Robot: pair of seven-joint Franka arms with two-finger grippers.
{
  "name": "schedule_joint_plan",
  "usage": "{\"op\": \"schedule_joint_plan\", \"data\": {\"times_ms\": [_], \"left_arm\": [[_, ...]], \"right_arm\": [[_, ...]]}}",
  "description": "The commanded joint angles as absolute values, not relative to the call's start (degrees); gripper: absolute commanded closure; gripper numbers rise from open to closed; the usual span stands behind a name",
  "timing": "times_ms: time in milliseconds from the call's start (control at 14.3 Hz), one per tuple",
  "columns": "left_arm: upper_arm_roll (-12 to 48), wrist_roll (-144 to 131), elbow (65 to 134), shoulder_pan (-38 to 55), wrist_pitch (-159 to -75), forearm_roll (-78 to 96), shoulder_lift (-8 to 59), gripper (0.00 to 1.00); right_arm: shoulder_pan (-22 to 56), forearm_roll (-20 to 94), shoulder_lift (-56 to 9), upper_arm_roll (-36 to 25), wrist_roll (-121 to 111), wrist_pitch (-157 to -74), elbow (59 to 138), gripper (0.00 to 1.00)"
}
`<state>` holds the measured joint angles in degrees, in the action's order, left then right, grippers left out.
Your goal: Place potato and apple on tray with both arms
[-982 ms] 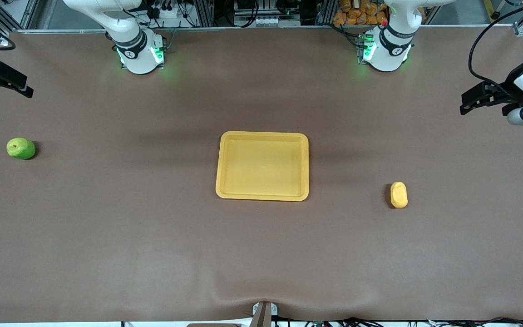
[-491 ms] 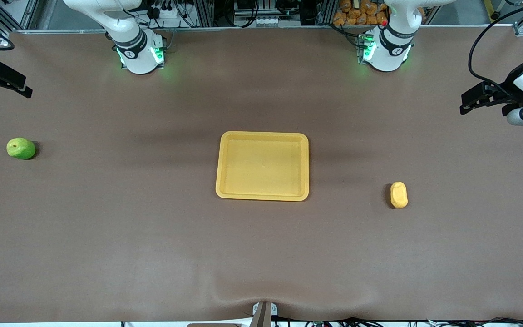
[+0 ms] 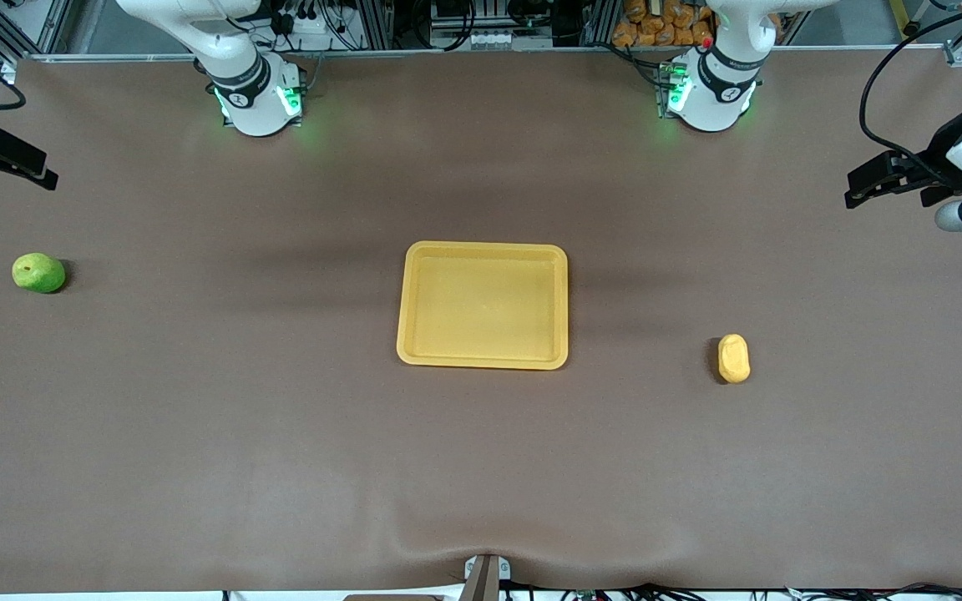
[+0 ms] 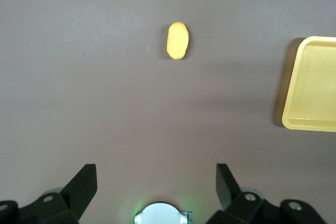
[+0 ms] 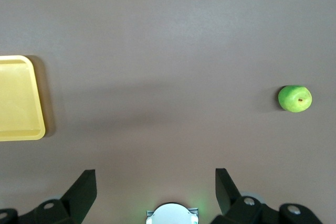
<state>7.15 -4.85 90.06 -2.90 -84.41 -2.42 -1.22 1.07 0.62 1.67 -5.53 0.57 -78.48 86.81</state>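
The yellow-orange tray (image 3: 482,248) lies at the table's middle with nothing in it. The green apple (image 3: 38,273) sits toward the right arm's end, and the potato (image 3: 734,358) toward the left arm's end, slightly nearer the camera than the tray. My right gripper (image 3: 45,167) hangs open and empty over the right arm's end. My left gripper (image 3: 857,188) hangs open and empty over the left arm's end. The left wrist view shows the open left gripper (image 4: 156,174), the potato (image 4: 178,40) and the tray's rim (image 4: 294,121). The right wrist view shows the open right gripper (image 5: 156,178), the apple (image 5: 295,98) and the tray's rim (image 5: 39,103).
The arms' green-lit bases (image 3: 260,100) (image 3: 711,96) stand along the table's edge farthest from the camera. The brown table cover has a raised wrinkle (image 3: 481,547) at the edge nearest the camera. Wide bare cover lies between the tray and each food item.
Both grippers have shifted slightly above the table's ends. The apple, potato and tray have not moved.
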Motion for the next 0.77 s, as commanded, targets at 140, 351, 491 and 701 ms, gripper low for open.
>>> {"op": "schedule_joint_plan", "data": {"times_ms": [140, 351, 491, 701], "left_arm": [[7.7, -5.5, 89.6, -3.0, -80.9, -1.1, -2.0, 0.00], [7.7, -5.7, 89.1, -3.0, -80.6, 0.7, -1.5, 0.00], [7.6, -6.6, 89.0, -3.0, -80.8, 1.6, -1.0, 0.00], [7.4, -5.5, 86.7, -3.1, -80.8, 0.8, 1.3, 0.00]], "right_arm": [[-3.2, 0.2, -1.1, -5.3, 0.5, -78.7, 86.4, 0.00], [-5.0, 0.1, -3.1, -5.3, 0.4, -78.7, 86.4, 0.00], [-6.0, 0.1, -3.7, -5.3, 0.4, -78.6, 86.5, 0.00], [-8.1, 0.0, -5.1, -5.3, -0.5, -78.6, 86.7, 0.00]]}}
